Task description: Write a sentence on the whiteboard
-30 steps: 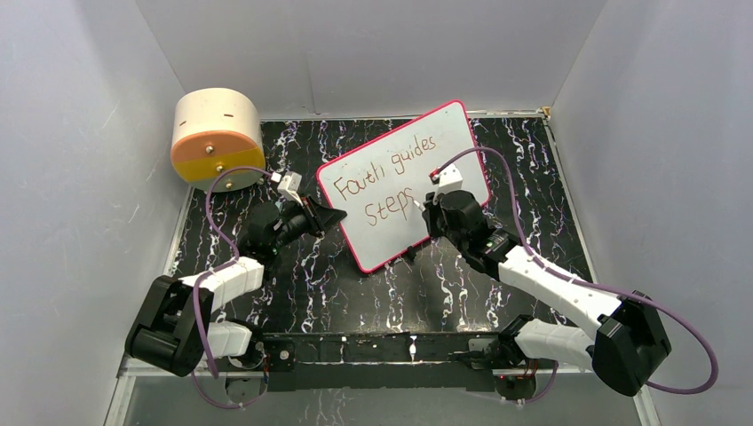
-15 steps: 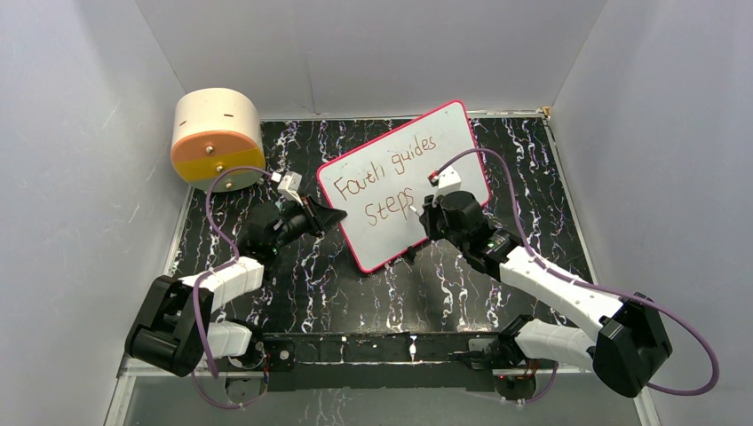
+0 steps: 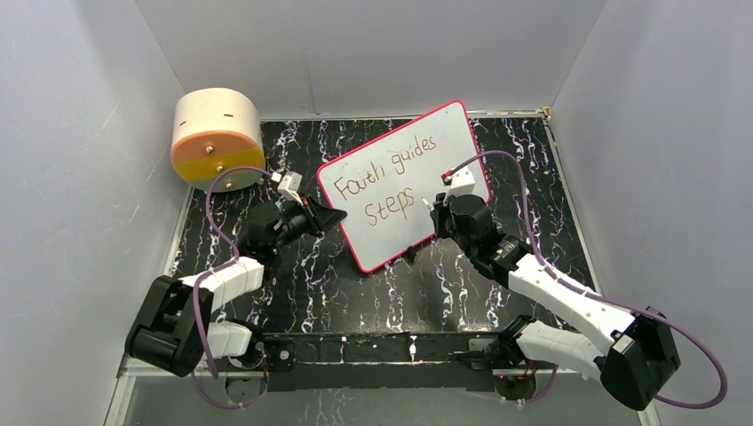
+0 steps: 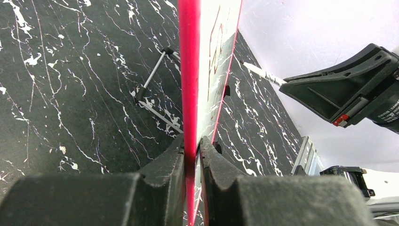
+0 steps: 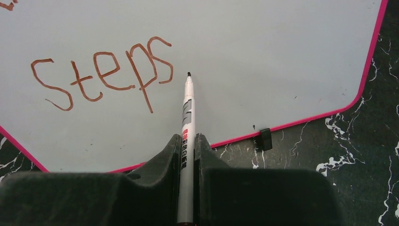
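Pinching whiteboard (image 3: pixel 444 142) edge with left end effector (image 4: pixel 192 146), clamping marker (image 5: pixel 187 110) in right end effector (image 5: pixel 187 141), tip just beside last letter of the sentence (image 5: pixel 109 70)

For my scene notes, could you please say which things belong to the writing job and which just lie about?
In use: whiteboard, sentence, marker, left gripper shut on the whiteboard's edge, right gripper shut on the marker.
Lying about: tan-and-orange drum.
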Robot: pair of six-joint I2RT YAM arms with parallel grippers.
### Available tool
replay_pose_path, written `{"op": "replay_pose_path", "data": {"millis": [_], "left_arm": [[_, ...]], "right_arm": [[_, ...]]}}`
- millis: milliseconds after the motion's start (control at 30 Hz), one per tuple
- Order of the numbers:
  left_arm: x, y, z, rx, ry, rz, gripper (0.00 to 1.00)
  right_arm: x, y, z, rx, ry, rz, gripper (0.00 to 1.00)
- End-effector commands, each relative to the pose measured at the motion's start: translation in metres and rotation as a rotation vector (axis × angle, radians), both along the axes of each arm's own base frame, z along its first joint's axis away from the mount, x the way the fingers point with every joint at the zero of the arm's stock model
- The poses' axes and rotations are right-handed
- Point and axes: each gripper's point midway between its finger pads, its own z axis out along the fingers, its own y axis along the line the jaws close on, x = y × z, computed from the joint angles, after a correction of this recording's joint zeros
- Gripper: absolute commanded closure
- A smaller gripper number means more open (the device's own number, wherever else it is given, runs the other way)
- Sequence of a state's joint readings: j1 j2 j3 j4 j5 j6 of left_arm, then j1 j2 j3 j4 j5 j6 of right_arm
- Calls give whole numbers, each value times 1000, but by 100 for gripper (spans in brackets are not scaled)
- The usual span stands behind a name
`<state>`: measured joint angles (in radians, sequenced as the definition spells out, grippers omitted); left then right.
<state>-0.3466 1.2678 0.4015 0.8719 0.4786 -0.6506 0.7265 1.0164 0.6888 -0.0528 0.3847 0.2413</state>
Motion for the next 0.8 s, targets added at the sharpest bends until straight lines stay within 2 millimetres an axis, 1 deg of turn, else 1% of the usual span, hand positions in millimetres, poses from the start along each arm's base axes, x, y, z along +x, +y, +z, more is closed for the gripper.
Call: {"op": "replay_pose_path", "data": {"millis": [0, 100, 133, 367, 767], "left_arm": [[4, 0, 5, 19, -17, 12, 100], [4, 1, 5, 20, -16, 12, 100], [4, 1, 4, 21, -16, 14, 100], [4, 0, 4, 20, -12, 9, 100], [3, -1, 4, 17, -10, 4, 100]], "right_arm": [[8, -4, 7, 25, -33, -46, 100], [8, -2, 4, 23, -24, -36, 100], [11, 0, 8, 39, -41, -33, 100], [16, 5, 7, 46, -47, -23, 100], [17, 9, -10, 24, 2, -3, 100]]}}
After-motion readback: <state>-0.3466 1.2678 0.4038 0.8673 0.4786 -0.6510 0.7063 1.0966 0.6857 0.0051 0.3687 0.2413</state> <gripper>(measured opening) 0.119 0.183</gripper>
